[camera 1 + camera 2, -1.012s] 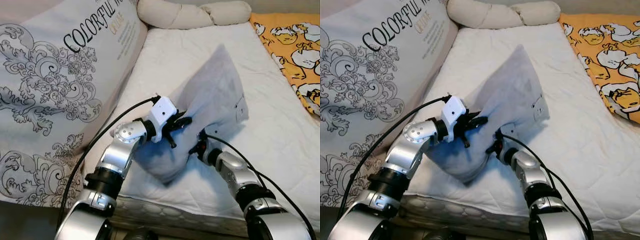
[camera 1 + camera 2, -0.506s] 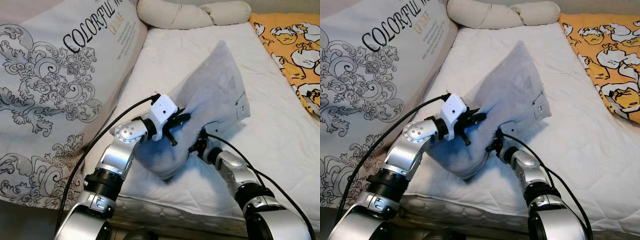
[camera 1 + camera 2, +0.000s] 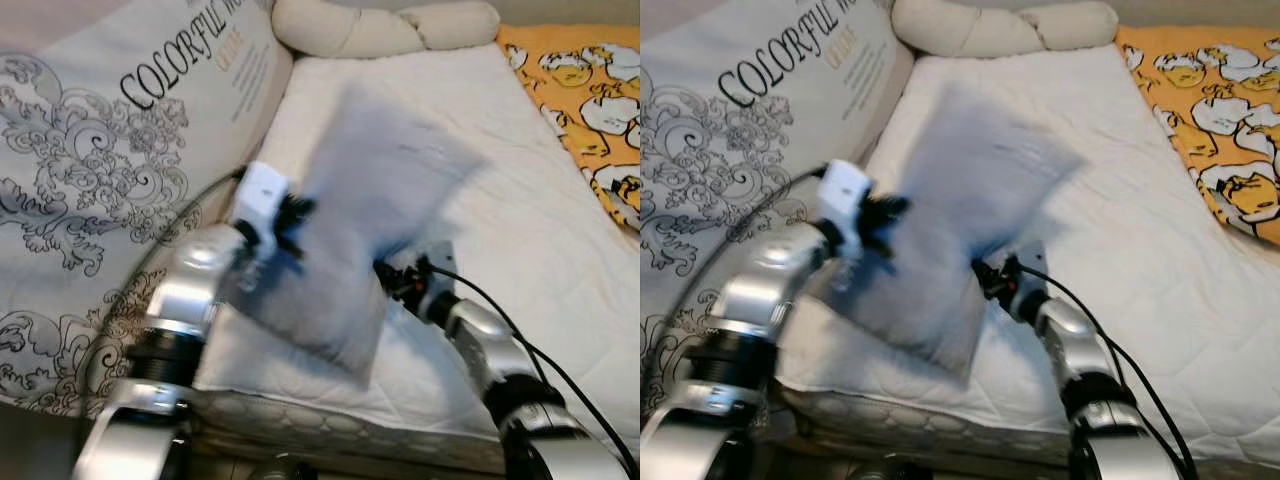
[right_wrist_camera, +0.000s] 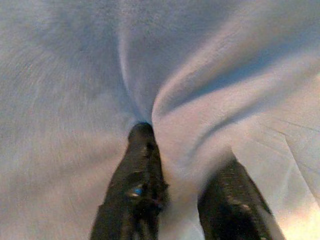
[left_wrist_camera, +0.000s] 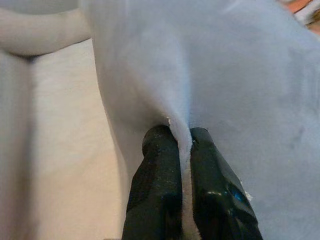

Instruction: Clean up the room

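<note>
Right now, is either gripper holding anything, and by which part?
Both hold the grey pillow. The left gripper pinches a fold of fabric at its left edge; the right gripper has a fold of its lower right side between its fingers.

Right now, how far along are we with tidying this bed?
Done: little that shows; the orange blanket lies loose at the far right. In hand: the grey pillow is off the mattress, pinched by the left pincer and the right pincer. Left: setting the pillow down, probably by the cream bolster.
</note>
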`<state>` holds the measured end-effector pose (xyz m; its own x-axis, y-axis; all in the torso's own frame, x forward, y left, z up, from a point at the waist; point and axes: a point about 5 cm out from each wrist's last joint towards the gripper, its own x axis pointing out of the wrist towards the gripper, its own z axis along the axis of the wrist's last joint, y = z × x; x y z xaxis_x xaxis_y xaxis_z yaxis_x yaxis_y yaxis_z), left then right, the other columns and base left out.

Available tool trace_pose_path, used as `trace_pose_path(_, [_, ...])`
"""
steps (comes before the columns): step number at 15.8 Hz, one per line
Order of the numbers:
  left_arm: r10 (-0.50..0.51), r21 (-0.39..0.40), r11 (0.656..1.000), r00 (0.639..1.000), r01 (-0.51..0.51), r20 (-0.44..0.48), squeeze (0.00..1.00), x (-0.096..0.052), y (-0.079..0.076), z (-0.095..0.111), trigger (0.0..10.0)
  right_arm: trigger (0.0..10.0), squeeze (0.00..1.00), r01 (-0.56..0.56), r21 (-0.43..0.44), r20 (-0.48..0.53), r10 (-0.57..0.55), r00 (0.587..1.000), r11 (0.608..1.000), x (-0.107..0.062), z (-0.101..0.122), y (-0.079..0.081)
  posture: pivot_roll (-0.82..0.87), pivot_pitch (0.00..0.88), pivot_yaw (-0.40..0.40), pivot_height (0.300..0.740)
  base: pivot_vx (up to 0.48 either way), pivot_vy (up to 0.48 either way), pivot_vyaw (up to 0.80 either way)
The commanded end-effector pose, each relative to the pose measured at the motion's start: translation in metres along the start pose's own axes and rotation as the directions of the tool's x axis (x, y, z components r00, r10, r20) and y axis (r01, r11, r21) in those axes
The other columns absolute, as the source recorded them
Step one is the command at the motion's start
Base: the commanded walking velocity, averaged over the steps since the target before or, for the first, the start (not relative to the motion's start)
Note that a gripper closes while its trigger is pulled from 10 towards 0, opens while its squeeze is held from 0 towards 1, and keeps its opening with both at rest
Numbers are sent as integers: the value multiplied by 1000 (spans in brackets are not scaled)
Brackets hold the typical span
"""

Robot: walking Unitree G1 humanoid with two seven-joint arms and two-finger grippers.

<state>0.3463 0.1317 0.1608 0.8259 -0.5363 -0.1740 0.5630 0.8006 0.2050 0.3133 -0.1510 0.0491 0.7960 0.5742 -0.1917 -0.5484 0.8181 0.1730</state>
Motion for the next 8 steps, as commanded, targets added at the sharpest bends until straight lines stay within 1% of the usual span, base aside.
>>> trace_pose_path(1, [92, 73, 993, 996, -92, 10, 0, -10, 20, 11, 0, 10000, 1000, -36, -12, 35, 37, 999, 999, -4, 6, 0, -68, 0, 166, 740, 0, 0, 0])
trace_pose_path(2, [139, 100, 985, 990, -137, -11, 0, -17, 33, 10, 0, 10000, 1000, -77, -21, 27, 78, 997, 997, -9, 5, 2, -69, 0, 170, 740, 0, 0, 0])
trace_pose_path(3, [165, 104, 981, 986, -162, -20, 0, -21, 40, 10, 0, 10000, 1000, -103, -34, 17, 104, 994, 994, -12, 3, 4, -70, 0, 171, 740, 0, 0, 0])
trace_pose_path(4, [221, 119, 969, 975, -215, -38, 0, -27, 55, 11, 0, 10000, 1000, -149, -49, 8, 150, 989, 988, -15, 4, 8, -69, 0, 173, 740, 0, 0, 0])
trace_pose_path(5, [237, 124, 965, 971, -230, -44, 0, -28, 58, 12, 0, 10000, 1000, -162, -51, 6, 162, 987, 985, -16, 4, 9, -69, 0, 173, 740, 0, 0, 0])
trace_pose_path(7, [360, 197, 920, 930, -339, -78, 0, -41, 85, 13, 0, 10000, 1000, -237, -60, -10, 237, 971, 970, -21, 6, 18, -75, 0, 187, 740, 0, 0, 0])
trace_pose_path(8, [409, 235, 895, 907, -378, -99, 0, -46, 93, 9, 0, 10000, 1000, -270, -58, -20, 269, 963, 961, -23, 8, 23, -70, 0, 182, 740, 0, 0, 0])
